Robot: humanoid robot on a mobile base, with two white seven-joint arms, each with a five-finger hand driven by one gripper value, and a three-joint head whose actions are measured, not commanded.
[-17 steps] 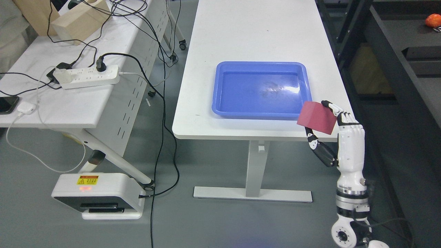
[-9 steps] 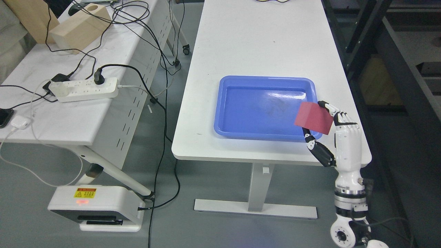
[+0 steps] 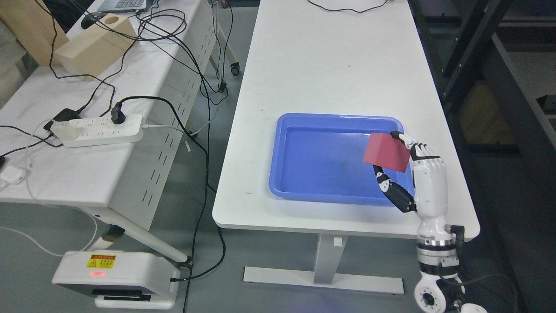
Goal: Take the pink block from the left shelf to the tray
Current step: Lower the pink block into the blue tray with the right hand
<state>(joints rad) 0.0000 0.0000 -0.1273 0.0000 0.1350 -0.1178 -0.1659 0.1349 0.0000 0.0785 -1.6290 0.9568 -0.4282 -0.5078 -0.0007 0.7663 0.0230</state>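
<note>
My right hand (image 3: pixel 397 158) rises from the lower right and is shut on the pink block (image 3: pixel 386 152), a dull red-pink cube pinched between thumb and fingers. The block hangs above the right part of the blue tray (image 3: pixel 304 191), just inside its right rim. The tray lies on the white table (image 3: pixel 330 65) near its front edge and holds nothing. My left arm does not show.
A dark shelf frame (image 3: pixel 491 65) stands along the right side of the table. To the left is a second white table with a power strip (image 3: pixel 102 129), tangled cables and a wooden block (image 3: pixel 93 45). A white device (image 3: pixel 115 280) sits on the floor.
The whole picture has shifted as the camera moved closer to the table. Relative to the tray, my right hand has carried the block from off its front right corner to over its right part.
</note>
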